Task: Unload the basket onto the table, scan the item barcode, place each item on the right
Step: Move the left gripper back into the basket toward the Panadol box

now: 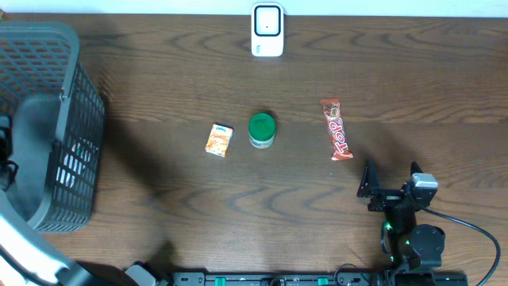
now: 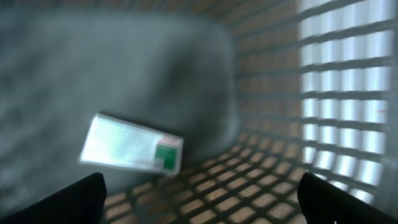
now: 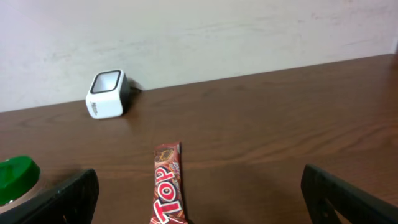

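My right jaws stand wide open and empty, low over the tabletop (image 1: pixel 238 210) at the near right corner. The left jaws are just as wide and also empty, hanging inside the mesh basket (image 1: pixel 79 103) at the left edge, above a white-and-green packet (image 2: pixel 132 145) lying on its floor. Just ahead of the right jaws the candy bar (image 1: pixel 337 129) lies flat, its long axis running away from me; being closest, I take it for the item to scan. I judge it light and thin, with a slick, crinkly wrapper that will flex and may slide. I'd pinch it across its narrow width near the middle, coming in low, so neither end droops. I cannot see its barcode from here, so it may need turning. Left of it, well apart, stands a green-lidded jar (image 1: pixel 262 130), with a small orange packet (image 1: pixel 219 140) near that. Bare wood lies between the bar and the white scanner (image 1: pixel 267 30) at the far edge, so the carry looks unobstructed, though the wall behind leaves little room for overshoot.
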